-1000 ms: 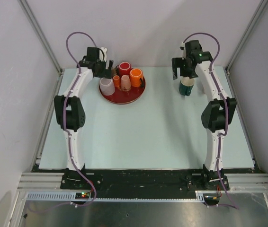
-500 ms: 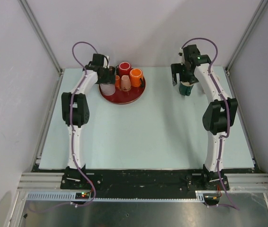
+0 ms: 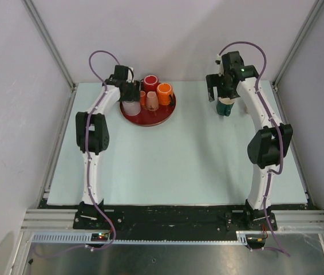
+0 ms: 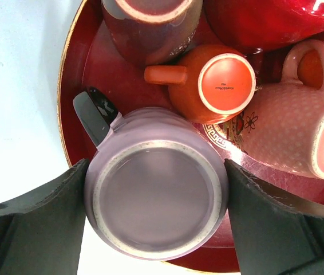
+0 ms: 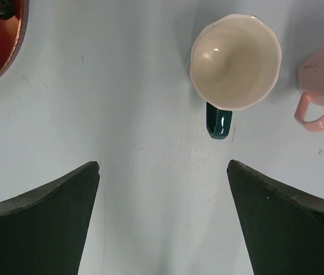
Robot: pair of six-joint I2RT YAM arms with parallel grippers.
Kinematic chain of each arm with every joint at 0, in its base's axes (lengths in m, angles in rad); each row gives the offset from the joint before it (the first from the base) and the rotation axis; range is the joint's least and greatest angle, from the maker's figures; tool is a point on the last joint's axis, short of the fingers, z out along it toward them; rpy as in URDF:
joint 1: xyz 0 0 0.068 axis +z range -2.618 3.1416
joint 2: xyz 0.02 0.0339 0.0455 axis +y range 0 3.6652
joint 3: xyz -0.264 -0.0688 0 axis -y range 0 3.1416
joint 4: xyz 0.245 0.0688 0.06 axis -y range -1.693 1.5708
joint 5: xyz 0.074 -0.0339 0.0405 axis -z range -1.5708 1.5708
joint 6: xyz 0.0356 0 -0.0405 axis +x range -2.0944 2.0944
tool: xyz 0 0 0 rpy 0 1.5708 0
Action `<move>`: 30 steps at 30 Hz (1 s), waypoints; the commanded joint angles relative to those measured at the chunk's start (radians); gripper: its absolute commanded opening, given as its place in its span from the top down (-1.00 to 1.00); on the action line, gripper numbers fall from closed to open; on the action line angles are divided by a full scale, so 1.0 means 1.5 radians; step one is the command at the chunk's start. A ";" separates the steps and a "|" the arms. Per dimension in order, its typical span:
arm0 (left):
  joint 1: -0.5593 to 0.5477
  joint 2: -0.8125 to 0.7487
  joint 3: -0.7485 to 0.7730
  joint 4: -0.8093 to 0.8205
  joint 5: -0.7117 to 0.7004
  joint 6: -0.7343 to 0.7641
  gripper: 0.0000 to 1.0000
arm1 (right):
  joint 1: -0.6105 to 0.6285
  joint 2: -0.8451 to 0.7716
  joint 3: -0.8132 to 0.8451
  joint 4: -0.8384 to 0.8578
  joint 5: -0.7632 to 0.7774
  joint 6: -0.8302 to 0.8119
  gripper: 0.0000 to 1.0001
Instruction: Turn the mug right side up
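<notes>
A lilac mug [image 4: 156, 197] stands upside down, base up, at the near left of the red tray [image 4: 66, 109]; it also shows in the top view [image 3: 130, 107]. My left gripper [image 4: 156, 166] is over it, with one finger [image 4: 47, 217] against each side of the mug. In the top view the left gripper [image 3: 130, 93] is at the tray's left edge. My right gripper [image 5: 163, 166] is open and empty above bare table, just short of an upright green mug [image 5: 235, 62] with a cream inside. The right gripper [image 3: 225, 91] is at the back right.
The tray [image 3: 148, 117] also holds a small orange mug [image 4: 222, 86] upside down, a pink dotted mug [image 4: 299, 140], a red mug [image 3: 150, 82] and an orange mug [image 3: 164, 93]. A pink mug [image 5: 322, 80] sits to the right of the green mug.
My left gripper moved down onto the lilac mug and now brackets it. The right gripper shifted slightly back from the green mug.
</notes>
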 commanded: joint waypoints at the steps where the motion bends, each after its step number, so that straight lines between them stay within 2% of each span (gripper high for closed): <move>1: -0.006 -0.017 -0.024 0.002 0.002 -0.018 0.90 | 0.005 -0.050 -0.012 0.007 0.010 -0.017 -0.99; 6: -0.005 -0.083 -0.069 0.002 0.000 0.024 0.99 | 0.016 -0.069 -0.015 0.012 0.003 -0.013 -0.99; 11: -0.001 -0.140 -0.111 0.003 0.065 0.044 1.00 | 0.048 -0.097 -0.067 0.069 -0.059 0.016 -0.99; 19: 0.000 -0.166 -0.071 0.003 0.106 0.044 0.99 | 0.089 -0.127 -0.207 0.267 -0.248 0.121 -0.99; 23: 0.000 -0.181 -0.064 0.004 0.134 0.041 0.99 | 0.101 -0.132 -0.295 0.413 -0.354 0.192 -0.99; 25: -0.001 -0.178 -0.064 0.003 0.133 0.042 1.00 | 0.103 -0.127 -0.334 0.487 -0.380 0.233 -0.99; 30: 0.000 -0.183 -0.075 0.003 0.145 0.029 1.00 | 0.119 -0.096 -0.368 0.572 -0.422 0.293 -0.99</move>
